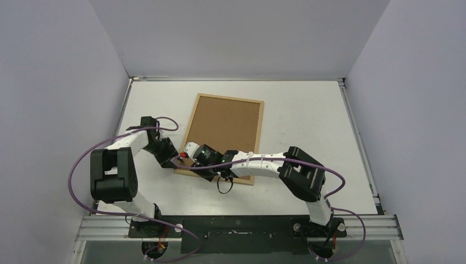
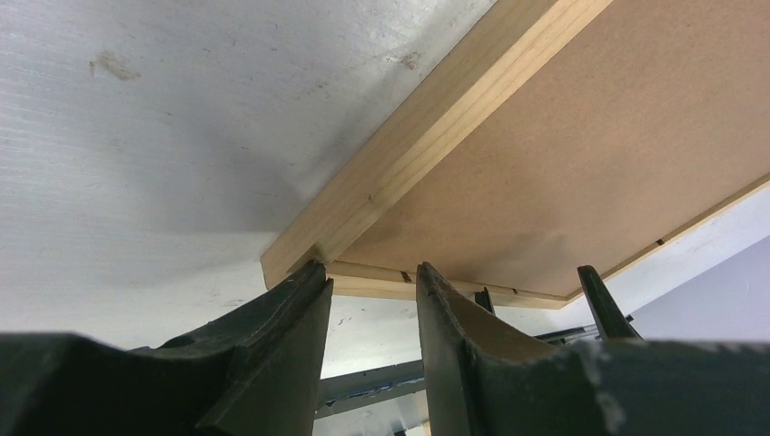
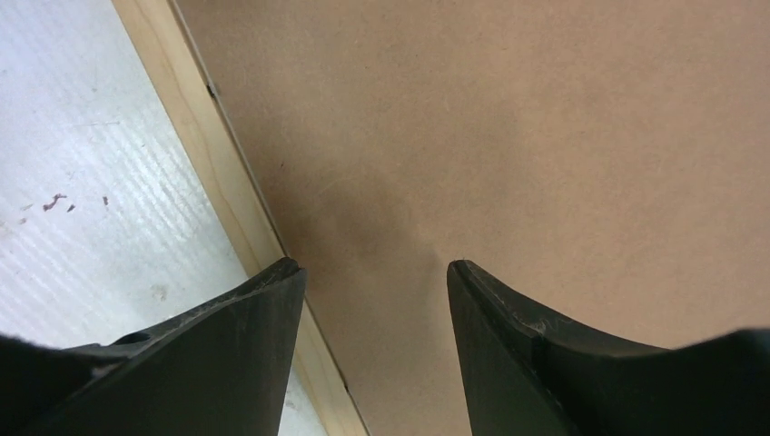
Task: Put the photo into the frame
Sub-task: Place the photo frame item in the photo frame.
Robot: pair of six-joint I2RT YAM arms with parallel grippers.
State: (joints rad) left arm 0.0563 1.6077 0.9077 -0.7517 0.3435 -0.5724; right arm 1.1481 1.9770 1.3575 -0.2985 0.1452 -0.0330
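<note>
Two grippers crowd the near-left corner of one frame, which lies back-up on the white table (image 1: 308, 121).

Left gripper (image 2: 368, 272): low at the table, black fingers (image 2: 291, 309) pointing at the corner of the thin light-wood rectangular picture frame (image 2: 427, 136). Jaws apart, nothing between them. One tip is right at the corner; I can't tell if it touches. Likely set there to brace or lift the frame edge.

The plain brown backing board (image 3: 545, 136) fills the frame opening, apparently flat.

The cat photo is not visible in any view. My guess is it already sits under the board, face down. A small reddish patch (image 1: 182, 156) shows between the grippers at that corner, too small to call it the print.

Right gripper (image 3: 372, 268): over the board just inside the near rail, jaws apart and empty. It is probably placed to press the board down into the recess.
</note>
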